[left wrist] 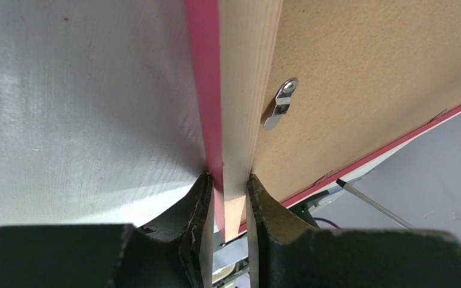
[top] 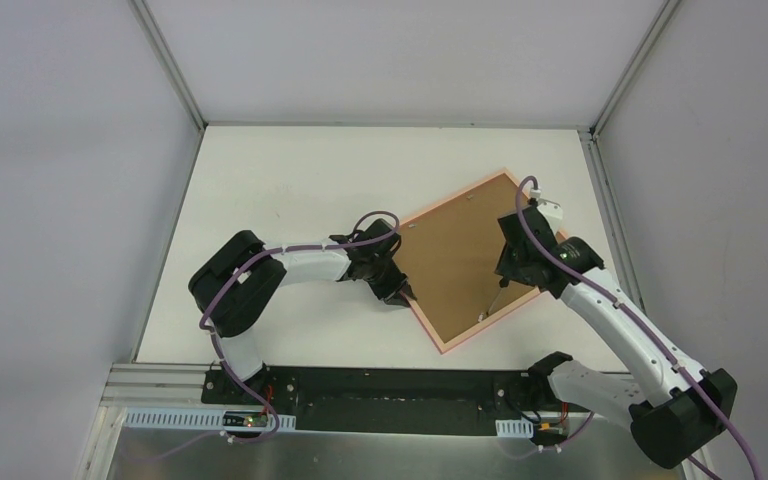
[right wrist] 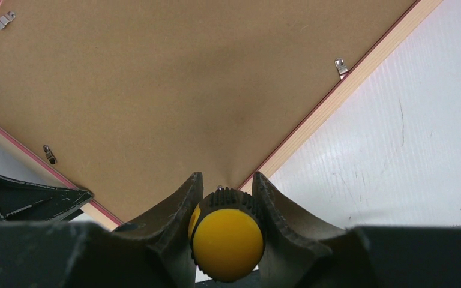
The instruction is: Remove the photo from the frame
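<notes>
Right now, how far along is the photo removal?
Done: frame lies face down, left end effector clamped on its edge, right end effector gripping the screwdriver. In hand: its tip points down at the backing board. Left: board sits in the frame, clips visible at its edges; nothing lifted out yet.

You can pass over the bare table left of and beyond the frame. The left gripper, clamped on its near-left edge, blocks that side. The right gripper, gripping the screwdriver, stands over the backing board. Walls close three sides.
</notes>
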Controlling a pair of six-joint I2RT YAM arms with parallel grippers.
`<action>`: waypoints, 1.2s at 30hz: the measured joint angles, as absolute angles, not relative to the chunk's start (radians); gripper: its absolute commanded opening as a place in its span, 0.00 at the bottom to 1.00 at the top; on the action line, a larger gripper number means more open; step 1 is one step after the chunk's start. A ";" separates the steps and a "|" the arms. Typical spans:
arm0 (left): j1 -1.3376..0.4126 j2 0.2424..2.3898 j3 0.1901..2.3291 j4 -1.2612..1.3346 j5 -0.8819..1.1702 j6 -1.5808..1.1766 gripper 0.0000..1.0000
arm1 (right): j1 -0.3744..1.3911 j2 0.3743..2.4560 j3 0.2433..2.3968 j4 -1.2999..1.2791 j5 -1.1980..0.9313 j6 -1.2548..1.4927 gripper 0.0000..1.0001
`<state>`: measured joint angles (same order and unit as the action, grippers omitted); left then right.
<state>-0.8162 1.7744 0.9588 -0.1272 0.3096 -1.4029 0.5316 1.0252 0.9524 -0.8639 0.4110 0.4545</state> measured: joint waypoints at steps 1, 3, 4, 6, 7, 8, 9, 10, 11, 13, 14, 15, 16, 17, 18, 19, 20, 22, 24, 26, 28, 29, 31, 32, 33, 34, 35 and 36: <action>-0.816 1.774 0.959 -0.127 0.310 -1.403 0.00 | 0.530 1.027 0.952 -0.862 0.411 0.452 0.00; -0.816 1.774 0.959 -0.127 0.310 -1.403 0.00 | 0.527 1.035 0.952 -0.859 0.410 0.451 0.00; -0.816 1.774 0.959 -0.127 0.310 -1.403 0.00 | 0.524 1.041 0.952 -0.857 0.410 0.451 0.00; -0.816 1.774 0.959 -0.127 0.310 -1.403 0.00 | 0.521 1.052 0.952 -0.855 0.405 0.451 0.00; -0.816 1.774 0.959 -0.127 0.310 -1.403 0.00 | 0.521 1.054 0.950 -0.854 0.402 0.450 0.00; -0.816 1.774 0.959 -0.127 0.310 -1.403 0.00 | 0.521 1.054 0.947 -0.852 0.401 0.449 0.00; -0.816 1.774 0.959 -0.127 0.310 -1.403 0.00 | 0.521 1.054 0.943 -0.848 0.398 0.448 0.00; -0.816 1.775 0.959 -0.127 0.310 -1.403 0.00 | 0.521 1.054 0.939 -0.847 0.395 0.446 0.00; -0.816 1.775 0.960 -0.128 0.310 -1.403 0.00 | 0.521 1.054 0.936 -0.846 0.393 0.445 0.00; -0.816 1.776 0.962 -0.130 0.310 -1.403 0.00 | 0.521 1.054 0.934 -0.842 0.386 0.444 0.00; -0.814 1.777 0.963 -0.131 0.311 -1.403 0.00 | 0.521 1.054 0.934 -0.843 0.380 0.444 0.00; -0.813 1.778 0.963 -0.131 0.313 -1.403 0.00 | 0.521 1.054 0.934 -0.843 0.374 0.444 0.00; -0.810 1.780 0.965 -0.133 0.315 -1.403 0.00 | 0.521 1.054 0.934 -0.844 0.365 0.445 0.00; -0.810 1.782 0.967 -0.135 0.318 -1.403 0.00 | 0.521 1.054 0.934 -0.845 0.354 0.446 0.00; -0.810 1.782 0.968 -0.137 0.318 -1.403 0.00 | 0.521 1.054 0.934 -0.845 0.350 0.446 0.00; -0.810 1.783 0.970 -0.139 0.318 -1.403 0.00 | 0.521 1.052 0.934 -0.844 0.345 0.447 0.00; -0.810 1.785 0.971 -0.141 0.319 -1.403 0.00 | 0.520 1.049 0.929 -0.843 0.337 0.449 0.00; -0.809 1.788 0.977 -0.146 0.323 -1.402 0.00 | 0.519 1.041 0.920 -0.834 0.323 0.456 0.00; -0.805 1.794 0.982 -0.151 0.329 -1.402 0.00 | 0.519 1.039 0.912 -0.826 0.308 0.463 0.00; -0.804 1.800 0.989 -0.154 0.336 -1.402 0.00 | 0.519 1.039 0.904 -0.812 0.292 0.467 0.00; -0.804 1.805 0.994 -0.154 0.337 -1.403 0.00 | 0.519 1.041 0.902 -0.803 0.285 0.468 0.00; -0.804 1.807 0.996 -0.153 0.339 -1.403 0.00 | 0.519 1.043 0.902 -0.796 0.283 0.468 0.00; -0.804 1.811 1.000 -0.153 0.340 -1.403 0.00 | 0.518 1.050 0.905 -0.786 0.280 0.467 0.00; -0.804 1.811 1.002 -0.154 0.340 -1.403 0.00 | 0.519 1.054 0.907 -0.786 0.277 0.467 0.00; -0.804 1.811 1.002 -0.154 0.340 -1.403 0.00 | 0.519 1.058 0.913 -0.788 0.272 0.467 0.00; -0.803 1.811 1.002 -0.155 0.340 -1.403 0.00 | 0.519 1.062 0.922 -0.792 0.269 0.467 0.00; -0.803 1.811 1.002 -0.155 0.340 -1.402 0.00 | 0.519 1.063 0.932 -0.796 0.266 0.467 0.00; -0.802 1.811 1.002 -0.157 0.340 -1.400 0.00 | 0.519 1.063 0.949 -0.806 0.265 0.463 0.00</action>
